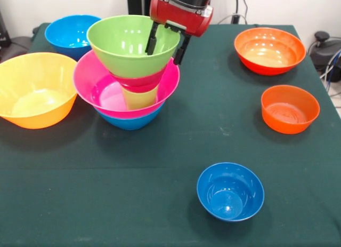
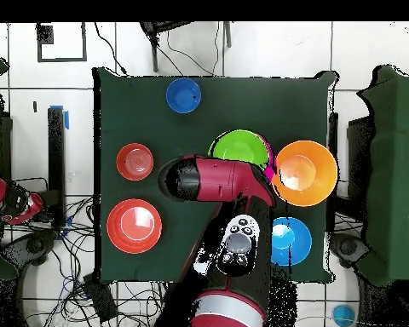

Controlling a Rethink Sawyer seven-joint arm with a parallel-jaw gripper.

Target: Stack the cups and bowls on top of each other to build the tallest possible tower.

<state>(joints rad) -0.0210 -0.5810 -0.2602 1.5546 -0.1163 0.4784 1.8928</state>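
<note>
The tower stands left of centre. A medium blue bowl [image 1: 130, 120] is at the bottom, with a large pink bowl [image 1: 98, 84] in it. A yellow cup [image 1: 139, 98] stands in the pink bowl, capped by a small crimson bowl [image 1: 143, 80]. A green bowl [image 1: 122, 44] sits on top, tilted a little. My gripper [image 1: 165, 48] hangs open over the green bowl's right rim, one finger [image 1: 152, 43] inside the bowl and the other outside. In the overhead view the green bowl [image 2: 238, 146] shows beside my arm [image 2: 212, 179], which hides the gripper.
On the dark green table [image 1: 186, 135] there is a large orange-yellow bowl [image 1: 34, 89] touching the tower's left side and a blue bowl [image 1: 72, 32] behind it. A red-orange bowl [image 1: 269, 49], a smaller orange bowl [image 1: 289, 108] and a small blue bowl [image 1: 230, 191] stand apart.
</note>
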